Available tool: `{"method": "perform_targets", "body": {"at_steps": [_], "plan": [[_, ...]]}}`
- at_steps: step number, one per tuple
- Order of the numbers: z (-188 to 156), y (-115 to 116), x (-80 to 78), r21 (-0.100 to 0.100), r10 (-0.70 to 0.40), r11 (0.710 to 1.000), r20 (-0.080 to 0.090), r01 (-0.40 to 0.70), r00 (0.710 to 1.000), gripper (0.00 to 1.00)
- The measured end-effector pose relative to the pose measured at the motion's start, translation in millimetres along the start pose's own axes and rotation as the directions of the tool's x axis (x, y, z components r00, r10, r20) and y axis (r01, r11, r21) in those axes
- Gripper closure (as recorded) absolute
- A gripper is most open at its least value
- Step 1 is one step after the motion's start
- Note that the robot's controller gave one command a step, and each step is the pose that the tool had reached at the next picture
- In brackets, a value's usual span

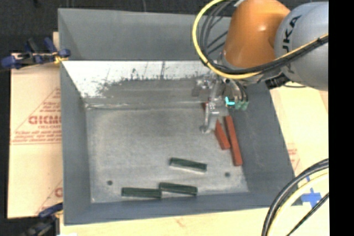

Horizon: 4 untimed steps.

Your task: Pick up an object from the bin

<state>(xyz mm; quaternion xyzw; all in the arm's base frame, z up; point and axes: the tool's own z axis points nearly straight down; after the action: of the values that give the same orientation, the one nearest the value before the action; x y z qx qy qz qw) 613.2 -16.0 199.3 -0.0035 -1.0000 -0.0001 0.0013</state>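
My gripper (209, 119) hangs over the right part of the bin floor, near the back wall. Just to its right lie two reddish-brown bars side by side, a shorter one (222, 136) touching or almost touching the gripper's lower end, and a longer one (234, 142) along the right wall. I see nothing held in the gripper. A dark green bar (188, 164) lies flat on the floor a little in front of the gripper.
Two more dark green bars (178, 189) (141, 193) lie end to end along the front wall. The arm with its orange cover and looped cables reaches in over the bin's back right corner.
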Motion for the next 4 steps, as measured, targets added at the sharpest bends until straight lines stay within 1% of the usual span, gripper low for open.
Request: {"method": "perform_targets", "body": {"at_steps": [1,2,3,4], "plan": [[-4,0,-1.6,0.000,0.000,1.000,0.008,0.000,1.000,0.00],[43,9,29.6,0.001,-0.010,1.000,0.013,0.010,1.000,0.00],[92,18,47.5,-0.001,0.033,0.999,0.007,-0.033,0.999,0.00],[107,9,76.3,-0.001,0.161,0.987,0.004,-0.161,0.987,0.00]]}}
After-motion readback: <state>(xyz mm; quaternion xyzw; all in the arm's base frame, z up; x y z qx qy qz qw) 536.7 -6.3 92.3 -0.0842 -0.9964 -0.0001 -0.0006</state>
